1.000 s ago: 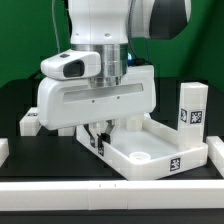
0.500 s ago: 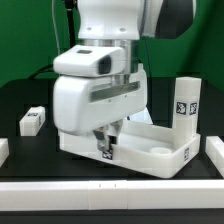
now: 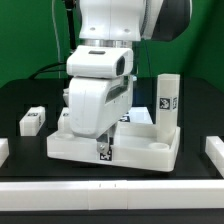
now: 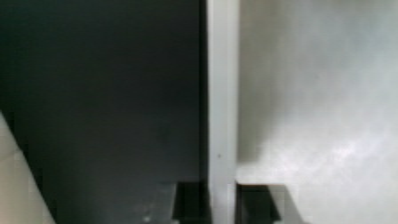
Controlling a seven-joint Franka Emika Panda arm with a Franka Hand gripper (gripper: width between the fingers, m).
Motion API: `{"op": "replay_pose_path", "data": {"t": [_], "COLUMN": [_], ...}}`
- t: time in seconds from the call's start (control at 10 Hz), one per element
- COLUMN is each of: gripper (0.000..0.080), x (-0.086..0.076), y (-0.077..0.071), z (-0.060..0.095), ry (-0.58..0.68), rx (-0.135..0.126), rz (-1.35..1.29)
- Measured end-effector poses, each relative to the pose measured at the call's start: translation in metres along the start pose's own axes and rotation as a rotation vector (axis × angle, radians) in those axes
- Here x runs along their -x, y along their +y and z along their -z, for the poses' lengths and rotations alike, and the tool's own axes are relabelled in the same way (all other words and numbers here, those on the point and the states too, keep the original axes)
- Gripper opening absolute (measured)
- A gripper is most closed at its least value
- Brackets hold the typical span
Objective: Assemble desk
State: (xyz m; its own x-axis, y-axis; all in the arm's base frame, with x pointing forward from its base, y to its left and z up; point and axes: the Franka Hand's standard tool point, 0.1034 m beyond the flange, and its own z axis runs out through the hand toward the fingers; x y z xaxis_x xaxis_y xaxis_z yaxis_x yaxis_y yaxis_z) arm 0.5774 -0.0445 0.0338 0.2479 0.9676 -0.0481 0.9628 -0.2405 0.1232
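Gripper [image 3: 105,137] closed down tight, pinching the near rim of the desk top [image 3: 150,152]. In the wrist view we see that thin rim wall running between the fingers [image 4: 262,203]. The desk top lies flat mid-way across the black table [image 3: 20,172]. An upright leg [image 3: 167,100] stands at its far corner on the exterior view's right. A loose leg [image 3: 32,121] lies well apart on the exterior view's left.

upright leg [image 3: 166,100] on desk slab [image 3: 140,155], exterior view's right | loose leg [image 3: 32,121] apart, exterior view's left
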Motion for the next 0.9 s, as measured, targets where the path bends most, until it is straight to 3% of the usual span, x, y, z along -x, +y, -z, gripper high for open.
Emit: {"op": "replay_pose_path", "data": {"t": [0.3,0.4,0.9], "gripper": [0.0061,0.0061,0.0061], "x": [-0.046,-0.05,-0.046], "y": [0.039,0.04,0.04], "z": [0.007,0.006,0.005], "ry": [0.041,0.046,0.044], "rx": [0.071,0.086,0.081], "rz": [0.048,0.053,0.037]}}
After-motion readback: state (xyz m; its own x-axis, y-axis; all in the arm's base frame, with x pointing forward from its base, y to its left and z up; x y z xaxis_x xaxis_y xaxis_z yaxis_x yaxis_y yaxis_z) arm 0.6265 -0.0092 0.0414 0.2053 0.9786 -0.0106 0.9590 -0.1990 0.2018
